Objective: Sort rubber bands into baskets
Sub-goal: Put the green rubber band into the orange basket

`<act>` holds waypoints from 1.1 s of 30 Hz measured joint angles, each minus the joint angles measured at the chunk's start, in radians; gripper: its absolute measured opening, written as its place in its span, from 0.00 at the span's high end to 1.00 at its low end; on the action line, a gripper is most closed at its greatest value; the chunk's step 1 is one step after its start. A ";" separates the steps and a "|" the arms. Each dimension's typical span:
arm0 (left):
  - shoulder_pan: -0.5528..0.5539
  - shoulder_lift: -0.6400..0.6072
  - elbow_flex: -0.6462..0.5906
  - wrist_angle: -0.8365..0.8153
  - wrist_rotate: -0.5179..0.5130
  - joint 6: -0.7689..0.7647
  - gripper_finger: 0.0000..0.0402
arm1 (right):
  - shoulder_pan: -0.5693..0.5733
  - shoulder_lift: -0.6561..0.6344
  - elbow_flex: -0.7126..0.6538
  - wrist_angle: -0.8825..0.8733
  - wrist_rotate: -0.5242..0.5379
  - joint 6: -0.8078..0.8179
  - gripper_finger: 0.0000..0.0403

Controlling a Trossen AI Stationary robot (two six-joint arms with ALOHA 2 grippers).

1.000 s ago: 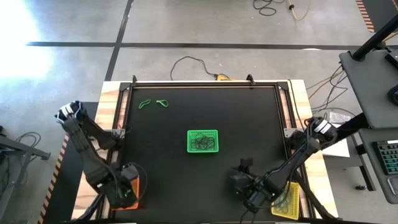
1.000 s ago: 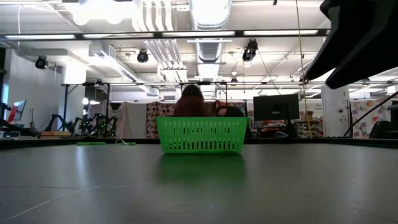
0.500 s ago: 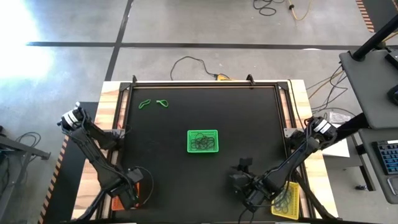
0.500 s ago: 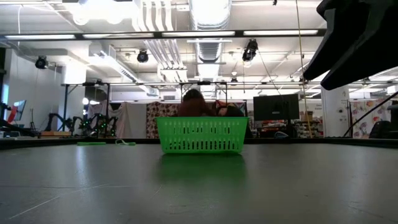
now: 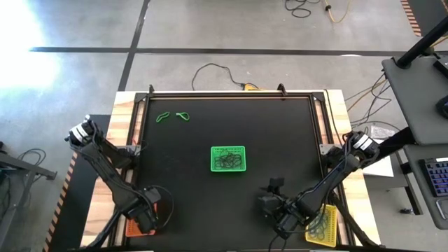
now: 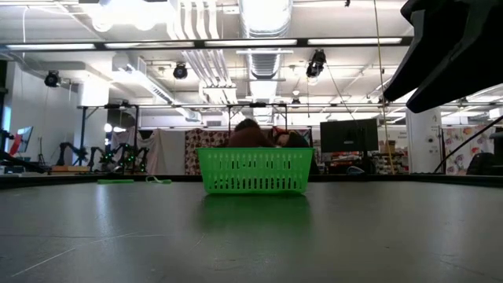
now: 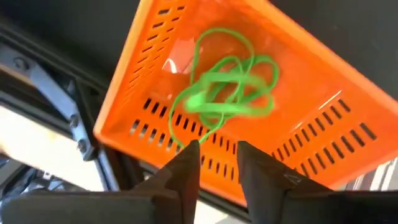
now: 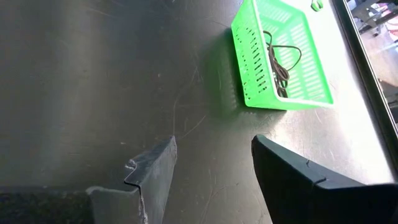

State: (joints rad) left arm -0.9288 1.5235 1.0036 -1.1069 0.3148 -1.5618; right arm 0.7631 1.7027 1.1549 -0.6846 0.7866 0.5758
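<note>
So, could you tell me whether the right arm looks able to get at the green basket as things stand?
Probably yes: the right hand is open and empty, the green basket stands alone mid-table, and only bare table lies between them.

Glossy plastic mesh in orange basket (image 7: 298, 124) and green basket (image 5: 228, 159); matt black tabletop (image 5: 280, 133), wooden edging (image 5: 123, 119).

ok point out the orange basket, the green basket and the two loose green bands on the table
orange basket (image 7: 323, 81), left wrist view, bare floor of the basket
green basket (image 5: 228, 148), high view, far rim
loose green bands (image 5: 162, 116), high view, on the left one of the pair
</note>
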 joint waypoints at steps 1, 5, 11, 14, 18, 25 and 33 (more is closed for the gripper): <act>0.004 -0.003 0.003 -0.013 0.009 0.010 0.76 | 0.000 0.000 0.000 0.001 0.000 0.000 0.49; 0.017 -0.006 0.049 -0.075 0.007 0.036 0.70 | 0.000 0.000 0.000 0.003 0.000 0.000 0.49; 0.041 -0.006 0.155 -0.201 -0.103 0.052 0.64 | 0.000 0.000 0.000 0.003 0.000 0.000 0.49; 0.068 -0.006 0.211 -0.281 -0.215 0.081 0.61 | 0.000 0.000 0.000 0.003 0.000 -0.001 0.49; 0.138 -0.007 0.265 -0.385 -0.414 0.167 0.57 | 0.000 0.000 0.000 0.004 0.000 -0.002 0.49; 0.380 -0.015 0.232 -0.456 -0.663 0.408 0.53 | 0.002 -0.023 0.000 0.006 -0.001 -0.028 0.49; 0.855 -0.040 0.098 -0.375 -0.793 0.803 0.53 | 0.030 -0.098 0.002 0.006 0.000 -0.028 0.49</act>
State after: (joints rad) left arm -0.0740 1.4830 1.1015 -1.4816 -0.4781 -0.7593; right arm 0.7936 1.6043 1.1564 -0.6787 0.7865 0.5480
